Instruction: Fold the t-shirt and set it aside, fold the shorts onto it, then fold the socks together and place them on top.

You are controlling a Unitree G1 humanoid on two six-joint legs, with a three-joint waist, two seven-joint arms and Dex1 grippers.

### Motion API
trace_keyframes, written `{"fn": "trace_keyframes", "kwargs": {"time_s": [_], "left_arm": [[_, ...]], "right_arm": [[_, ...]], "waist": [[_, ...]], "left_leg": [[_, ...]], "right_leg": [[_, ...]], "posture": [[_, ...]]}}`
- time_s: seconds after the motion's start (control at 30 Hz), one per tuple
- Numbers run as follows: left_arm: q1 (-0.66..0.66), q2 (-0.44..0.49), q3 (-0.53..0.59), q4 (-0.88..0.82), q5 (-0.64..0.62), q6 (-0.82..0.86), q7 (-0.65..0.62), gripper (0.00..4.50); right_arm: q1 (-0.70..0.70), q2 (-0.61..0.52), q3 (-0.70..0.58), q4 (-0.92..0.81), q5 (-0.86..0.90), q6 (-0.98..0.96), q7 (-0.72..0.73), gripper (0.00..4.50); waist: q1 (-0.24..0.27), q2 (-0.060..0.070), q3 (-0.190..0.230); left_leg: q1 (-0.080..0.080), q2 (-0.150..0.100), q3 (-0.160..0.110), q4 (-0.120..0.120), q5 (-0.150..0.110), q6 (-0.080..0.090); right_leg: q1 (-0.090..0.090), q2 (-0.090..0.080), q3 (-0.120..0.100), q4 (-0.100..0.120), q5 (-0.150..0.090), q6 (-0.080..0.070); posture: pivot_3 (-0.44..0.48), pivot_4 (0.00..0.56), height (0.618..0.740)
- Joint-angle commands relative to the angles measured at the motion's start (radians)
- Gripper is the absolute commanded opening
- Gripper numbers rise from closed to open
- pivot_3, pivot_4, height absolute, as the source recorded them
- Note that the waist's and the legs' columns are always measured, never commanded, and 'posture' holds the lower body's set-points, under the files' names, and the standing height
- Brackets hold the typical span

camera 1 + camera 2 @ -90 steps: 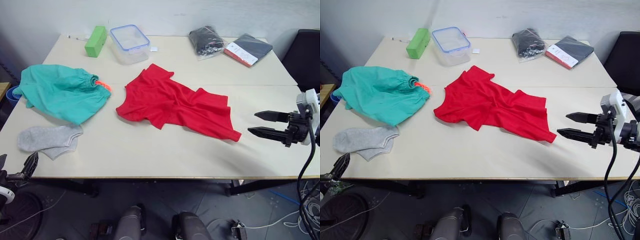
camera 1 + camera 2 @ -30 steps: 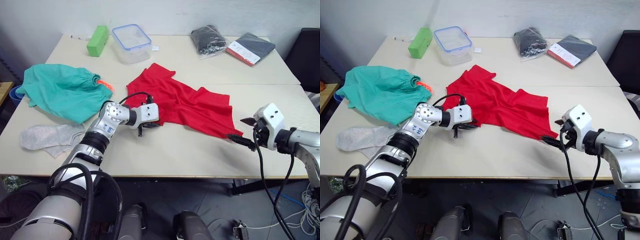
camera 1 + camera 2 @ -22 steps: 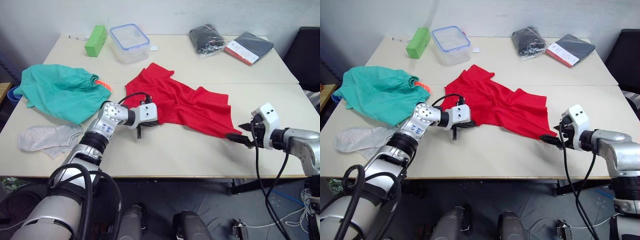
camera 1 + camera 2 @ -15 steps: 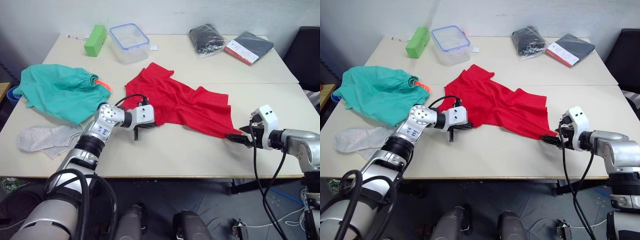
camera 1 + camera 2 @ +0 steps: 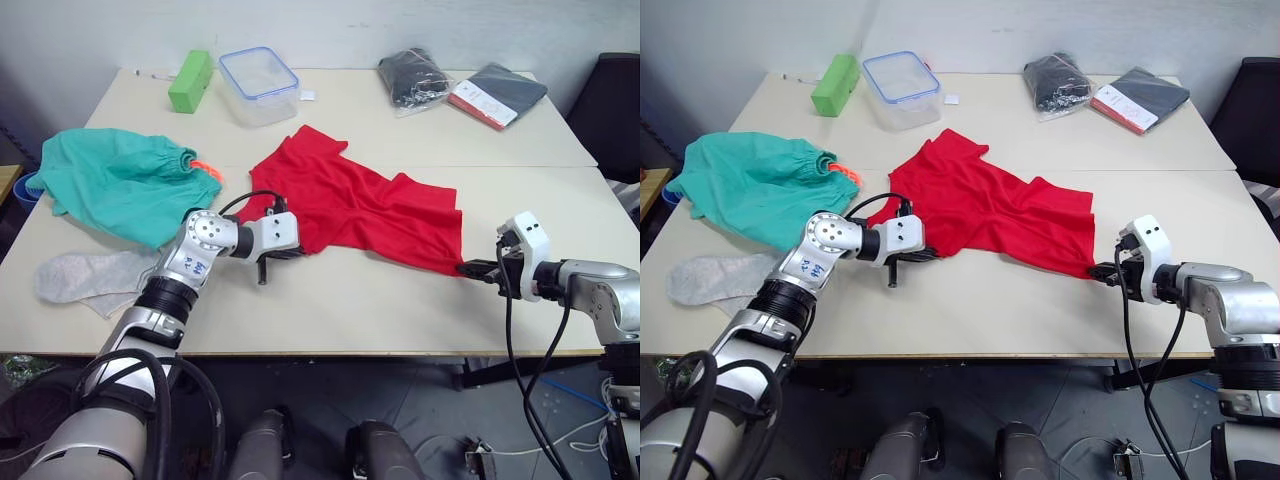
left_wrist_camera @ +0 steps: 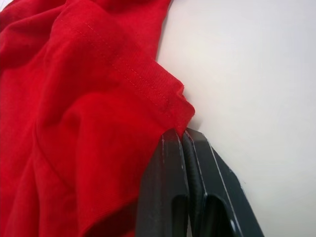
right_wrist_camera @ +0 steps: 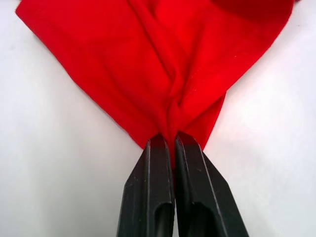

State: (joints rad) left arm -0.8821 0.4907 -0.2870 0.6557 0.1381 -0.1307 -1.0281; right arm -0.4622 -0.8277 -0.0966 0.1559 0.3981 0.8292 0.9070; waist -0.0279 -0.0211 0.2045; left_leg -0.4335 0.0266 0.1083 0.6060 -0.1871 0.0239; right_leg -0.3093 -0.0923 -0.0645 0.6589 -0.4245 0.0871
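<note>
We see the t-shirt (image 5: 355, 208) lying crumpled across the middle of the worktop (image 5: 400, 310), spread from the far left toward the near right. Our left end effector (image 5: 285, 254) sits at the shirt's near-left edge; in its wrist view the two black fingers (image 6: 168, 187) are pressed together with a hemmed corner of red cloth pinched between them, though how much cloth lies inside the grip is hidden by the fingers themselves. Our right end effector (image 5: 1102, 272) is at the shirt's near-right corner, and its wrist view shows the fingers (image 7: 153, 192) closed on a gathered point of the fabric, which fans out beyond them. From the head views both fingertip pairs are small and dark, so we rely on the wrist views for the grip.

The shorts (image 5: 120, 185) lie bunched at the left of the worktop, just apart from the shirt, their orange drawstring (image 5: 205, 170) peeking out at the waistband. The socks (image 5: 90, 280) lie near the front left edge, just beside the shorts and partly behind our left arm; we cannot tell how they overlap.

At the far side stand a green block (image 5: 191, 82), a clear lidded container (image 5: 260, 85), a black bagged bundle (image 5: 412, 77) and a flat dark packet (image 5: 500, 96).
</note>
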Motion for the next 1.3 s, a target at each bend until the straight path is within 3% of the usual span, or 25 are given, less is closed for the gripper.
{"fn": "trace_keyframes", "kwargs": {"time_s": [0.03,0.33,0.6,0.77,1.3], "left_arm": [[0.045,0.056,0.018,-0.088,-0.033,0.035,-0.08,0.0],[0.152,0.172,0.063,-0.264,-0.094,0.131,-0.159,0.0],[0.19,0.176,0.082,-0.352,-0.112,0.214,-0.146,0.0],[0.189,0.178,0.083,-0.356,-0.105,0.223,-0.137,0.0],[0.177,0.178,0.078,-0.331,-0.093,0.201,-0.126,0.0]], "right_arm": [[0.034,-0.055,0.017,-0.047,-0.054,-0.147,0.05,0.04],[0.063,-0.087,0.02,-0.067,-0.091,-0.302,0.101,0.04],[0.078,-0.067,0.025,-0.065,-0.109,-0.315,0.091,0.04],[0.087,-0.081,0.012,-0.09,-0.095,-0.293,0.101,1.33],[0.076,-0.096,0.002,-0.121,-0.072,-0.198,0.086,1.33]], "waist": [[0.0,0.0,0.0],[0.001,0.0,0.0],[0.002,0.0,0.0],[0.002,0.0,0.0],[0.002,0.0,0.0]], "left_leg": [[0.0,0.0,0.0,0.0,0.0,0.0],[-0.003,0.0,0.0,0.001,0.0,0.0],[-0.005,0.0,-0.001,0.004,0.0,0.0],[-0.005,0.0,-0.001,0.004,0.0,0.0],[-0.005,0.0,-0.001,0.004,0.0,0.0]], "right_leg": [[0.0,0.0,0.0,0.0,0.0,0.0],[-0.004,0.0,0.001,0.001,0.0,0.0],[-0.004,0.0,0.0,0.002,0.0,0.0],[-0.004,0.0,0.0,0.002,0.0,0.0],[-0.004,0.0,0.0,0.002,0.0,0.0]], "posture": [[0.0,0.15,0.74],[0.0,0.15,0.74],[0.0,0.15,0.74],[0.0,0.15,0.74],[0.0,0.15,0.74]]}}
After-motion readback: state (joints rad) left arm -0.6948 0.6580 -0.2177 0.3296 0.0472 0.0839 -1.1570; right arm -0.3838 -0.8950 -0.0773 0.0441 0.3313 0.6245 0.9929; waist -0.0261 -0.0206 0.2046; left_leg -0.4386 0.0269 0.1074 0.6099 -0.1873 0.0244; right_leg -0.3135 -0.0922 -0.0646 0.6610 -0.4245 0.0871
